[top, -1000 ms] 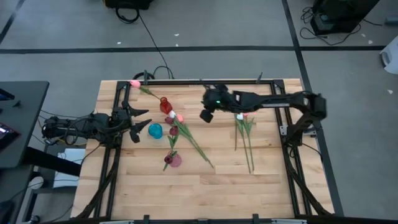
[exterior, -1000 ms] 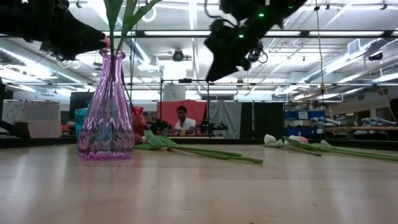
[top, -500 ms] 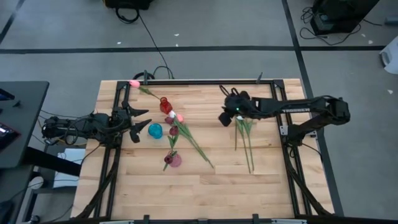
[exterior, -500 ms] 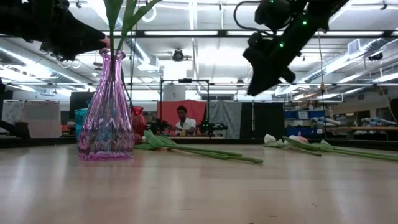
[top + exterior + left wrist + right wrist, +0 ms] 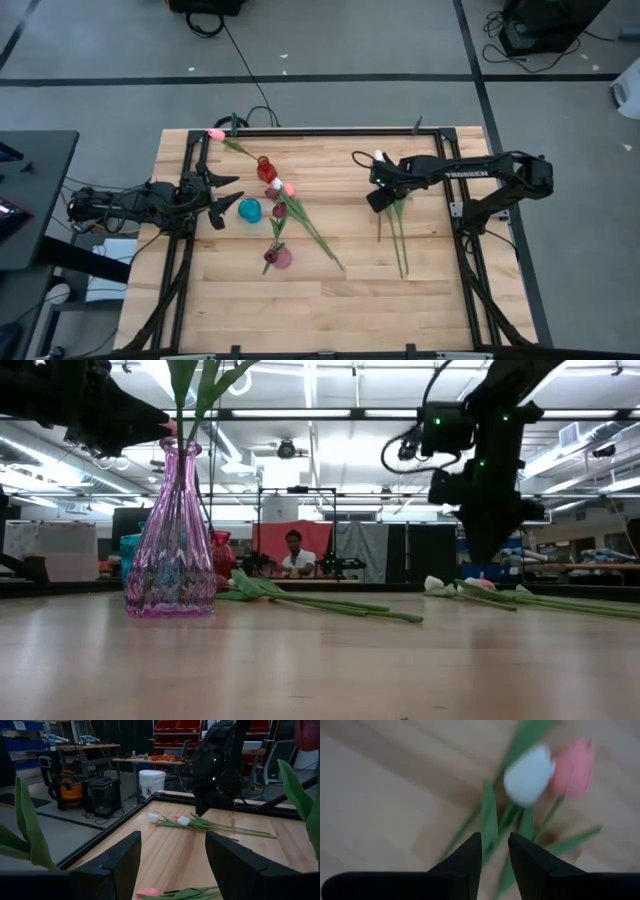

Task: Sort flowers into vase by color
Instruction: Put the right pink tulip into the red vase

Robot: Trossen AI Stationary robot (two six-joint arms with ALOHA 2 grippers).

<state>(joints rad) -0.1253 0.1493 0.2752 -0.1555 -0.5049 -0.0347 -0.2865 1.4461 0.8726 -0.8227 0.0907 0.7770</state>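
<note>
Two tulip heads, one white (image 5: 529, 768) and one pink (image 5: 575, 767), lie on the wooden counter (image 5: 330, 290) near its right edge, just beyond the right gripper (image 5: 494, 851), its fingers narrowly parted and holding nothing. Best to straddle a single green stem low, then close. The left gripper (image 5: 222, 197) waits spread at the left edge.

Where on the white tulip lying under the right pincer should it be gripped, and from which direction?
Probably on the green stem just behind the head of the white tulip, coming straight down from above, since it lies flat on the table with a pink tulip close beside it. The right pincer, fingers slightly apart, is above those stems.
</note>
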